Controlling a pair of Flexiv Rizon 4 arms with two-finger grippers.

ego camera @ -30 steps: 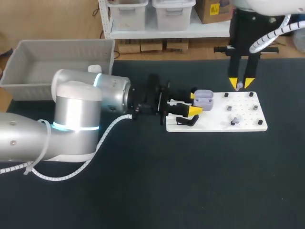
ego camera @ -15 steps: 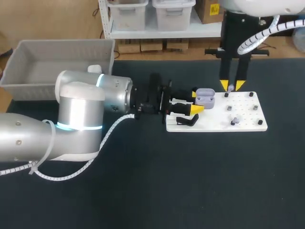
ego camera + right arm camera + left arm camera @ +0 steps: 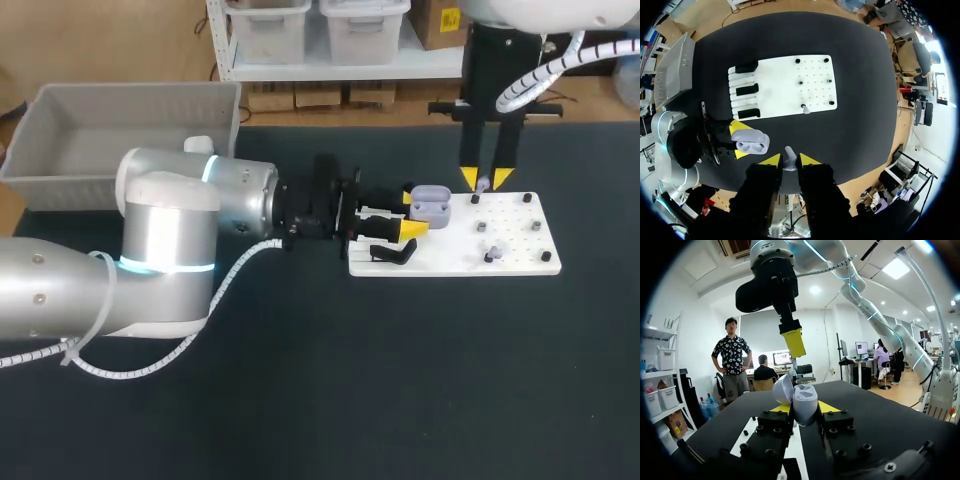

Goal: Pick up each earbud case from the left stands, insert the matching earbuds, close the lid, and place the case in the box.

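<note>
The left pincer (image 3: 410, 215) is clamped on the open lilac case (image 3: 428, 205), over the left end of the white board (image 3: 520, 255). The right pincer (image 3: 788, 161) pinches one earbud (image 3: 789, 156) near the board's far edge. Both things look light, hard and probably slippery, so flat sides suit gripping. No writing is legible.

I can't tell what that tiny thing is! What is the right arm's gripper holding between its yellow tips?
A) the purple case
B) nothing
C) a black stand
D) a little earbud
D: the right gripper pinches a little pale earbud from both sides with its yellow tips, while the purple case sits in the left gripper.
</note>
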